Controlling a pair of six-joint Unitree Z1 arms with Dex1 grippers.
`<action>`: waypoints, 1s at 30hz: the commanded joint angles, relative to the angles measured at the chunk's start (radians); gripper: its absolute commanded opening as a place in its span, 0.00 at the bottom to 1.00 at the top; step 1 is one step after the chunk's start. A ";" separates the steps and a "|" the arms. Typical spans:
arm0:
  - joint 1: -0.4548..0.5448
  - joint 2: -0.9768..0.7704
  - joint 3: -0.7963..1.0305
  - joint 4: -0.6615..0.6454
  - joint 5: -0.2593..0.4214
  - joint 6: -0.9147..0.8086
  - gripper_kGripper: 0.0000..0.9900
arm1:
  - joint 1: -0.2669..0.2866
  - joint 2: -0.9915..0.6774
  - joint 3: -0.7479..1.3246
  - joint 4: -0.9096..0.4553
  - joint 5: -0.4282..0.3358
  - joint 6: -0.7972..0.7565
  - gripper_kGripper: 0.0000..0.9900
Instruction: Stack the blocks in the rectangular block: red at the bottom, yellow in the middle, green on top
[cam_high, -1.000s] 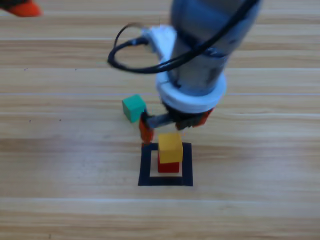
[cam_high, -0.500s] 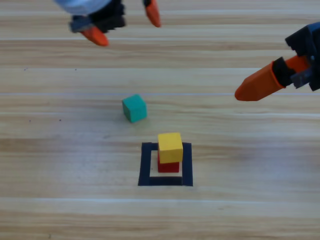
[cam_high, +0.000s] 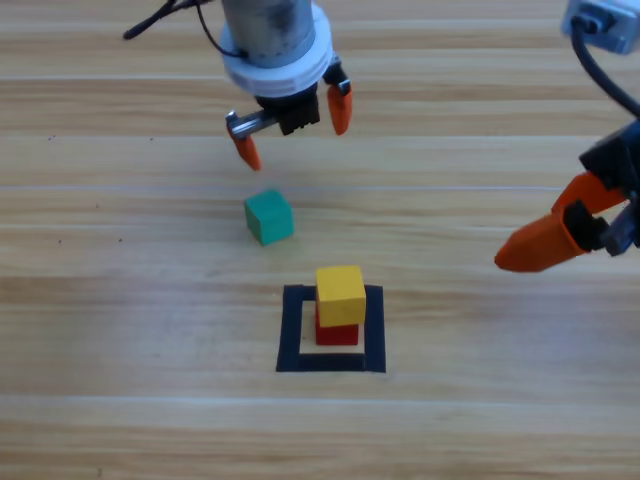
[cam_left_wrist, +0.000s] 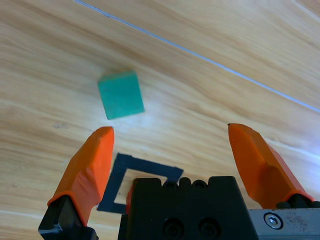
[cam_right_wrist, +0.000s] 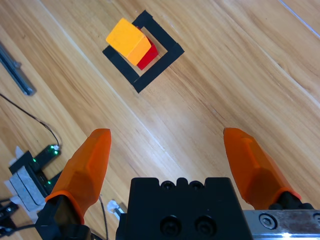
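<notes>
The yellow cube sits on the red cube inside the black tape square. The green cube lies alone on the table, up and left of the square. My left gripper hangs open just beyond the green cube, apart from it. In the left wrist view the green cube shows ahead of the open left gripper, and the tape square is partly hidden by the gripper's body. My right gripper waits open at the right edge; its view shows the yellow cube, the red cube and the square.
The wooden table spreads on all sides of the square. In the right wrist view a grey bar and a small circuit board with cables lie at the left.
The right arm, which stood over the stack a second ago, has drawn back to the right edge. The left gripper has come in from the top left to just beyond the green cube.
</notes>
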 joint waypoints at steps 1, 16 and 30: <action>0.059 0.086 0.000 0.035 -0.006 -0.034 0.97 | -0.026 0.004 0.044 -0.022 0.052 -0.056 1.00; 0.070 0.162 0.000 0.074 -0.046 -0.072 0.97 | -0.026 0.015 0.047 -0.021 0.094 -0.083 1.00; 0.104 0.211 -0.008 0.072 -0.072 -0.084 0.97 | -0.026 0.015 0.049 -0.021 0.094 -0.083 1.00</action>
